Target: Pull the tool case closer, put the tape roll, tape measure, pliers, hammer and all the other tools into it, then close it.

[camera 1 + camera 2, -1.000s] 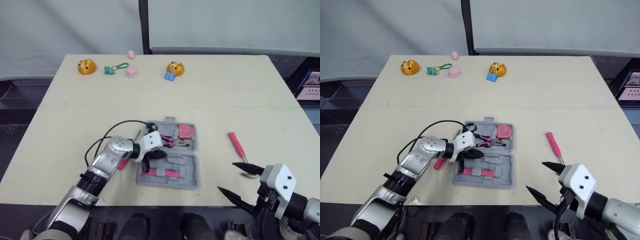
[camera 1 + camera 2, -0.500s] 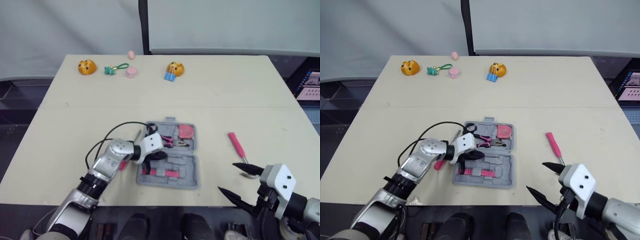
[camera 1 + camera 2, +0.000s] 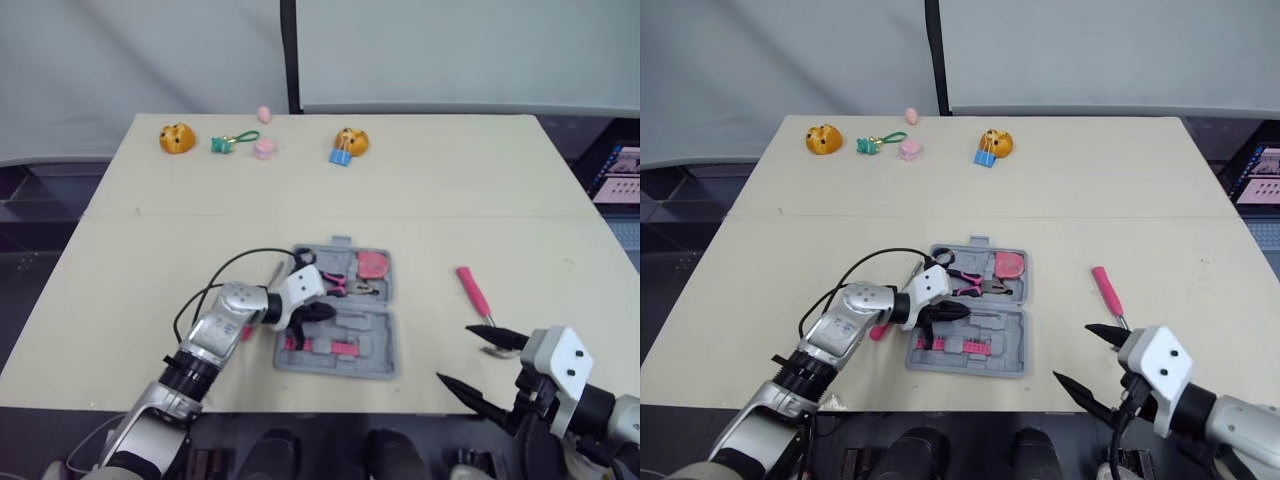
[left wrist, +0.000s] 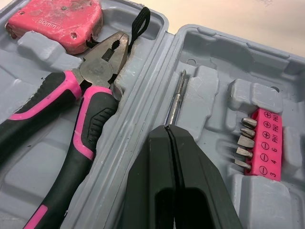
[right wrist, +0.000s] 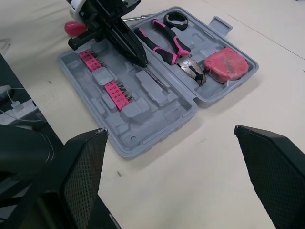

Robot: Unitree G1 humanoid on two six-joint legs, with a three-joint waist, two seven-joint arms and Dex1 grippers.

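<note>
Status: left claw (image 4: 170, 130) is pinched together on the end of a thin metal shaft (image 4: 177, 98), tips low over the open tool case (image 3: 372, 335), which sits mid-way across the surface (image 3: 450, 200), close in front of the robot. Shaft sticks straight out past the fingertips, long axis roughly parallel to the hinge (image 4: 138, 114), over the moulded blocks of the near half, just beside the hinge ridge. Judgement: next is seat it in its groove and let go. Alignment along the groove is what counts; a small twist would leave it riding on a block. Can't tell if it already touches plastic.

Pliers (image 4: 97, 71) and tape measure (image 4: 52, 19) sit in the far half, pink bit strip (image 4: 267, 143) in the near half. None block the shaft.

Right claw (image 3: 452, 352) is spread wide and empty at the near right edge. Pink hammer (image 3: 472, 288) lies on the surface right of the case, apart from it, handle away, tip toward the right claw, so the right arm is nearer. Red handle (image 5: 75, 26) lies just beside the case's left end, by the left forearm. Toys (image 3: 176, 137) at the far edge, well clear.
</note>
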